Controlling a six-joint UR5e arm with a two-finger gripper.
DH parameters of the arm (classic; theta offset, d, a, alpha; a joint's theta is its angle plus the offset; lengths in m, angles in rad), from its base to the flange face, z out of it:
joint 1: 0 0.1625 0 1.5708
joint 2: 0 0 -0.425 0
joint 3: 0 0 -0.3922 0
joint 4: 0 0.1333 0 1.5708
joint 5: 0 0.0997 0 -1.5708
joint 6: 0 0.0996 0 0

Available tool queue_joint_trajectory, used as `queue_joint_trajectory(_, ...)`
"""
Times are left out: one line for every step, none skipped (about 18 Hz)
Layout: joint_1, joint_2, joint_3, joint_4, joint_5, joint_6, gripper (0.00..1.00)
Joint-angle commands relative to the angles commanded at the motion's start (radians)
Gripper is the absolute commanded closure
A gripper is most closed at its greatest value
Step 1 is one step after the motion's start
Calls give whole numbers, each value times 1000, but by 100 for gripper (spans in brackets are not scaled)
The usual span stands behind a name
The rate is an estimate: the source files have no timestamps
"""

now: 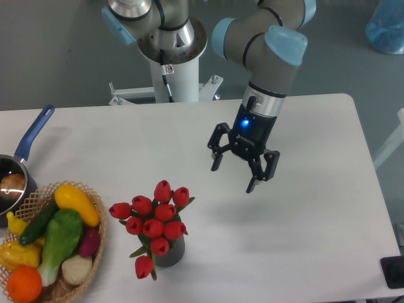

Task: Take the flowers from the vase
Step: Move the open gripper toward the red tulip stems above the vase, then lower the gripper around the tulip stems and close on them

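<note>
Red tulip buds with green stems [153, 224] stand upright in your small dark grey ribbed vase [169, 250] (1 bud droops left). Black two-finger gripper [233, 177] hovers up-right of them, jaws spread, holding nothing.

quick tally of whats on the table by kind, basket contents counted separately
flowers, one bunch: 1
vase: 1
wicker basket: 1
saucepan: 1
vegetables and fruit visible in the basket: 8
total: 12
The gripper, open above the table, is not counted.
</note>
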Motion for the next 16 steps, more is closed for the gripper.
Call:
queue_joint_trajectory(-20,-15,0,-2,0,-2,0)
queue_joint_trajectory(-40,-26,0,-2,0,-9,0)
queue_joint_trajectory(-55,-31,3,-2,0,-21,0)
queue_joint_trajectory(-71,-43,8,-2,-2,-35,0)
queue_joint_trajectory(-84,-51,12,-2,-2,-41,0)
queue_joint_trajectory(-92,-52,12,-2,-6,-49,0)
queue_joint_trajectory(-89,-55,18,-3,-26,-70,0)
queue_joint_trajectory(-86,-57,28,-3,-67,-127,0)
queue_joint_trajectory(-85,-69,40,-2,-119,-177,0)
queue_joint_trajectory(-86,-95,61,5,-168,-198,0)
queue_joint_trajectory(-88,-112,77,11,-195,-202,1)
queue_joint_trajectory(-88,-117,84,15,-201,-202,4)
queue_joint_trajectory(-86,-117,87,17,-201,-204,7)
queue_joint_trajectory(-88,-118,89,17,-201,-206,7)
queue_joint_trajectory(-89,-124,92,17,-201,-207,8)
queue_joint_trajectory(-92,-132,95,18,-201,-207,10)
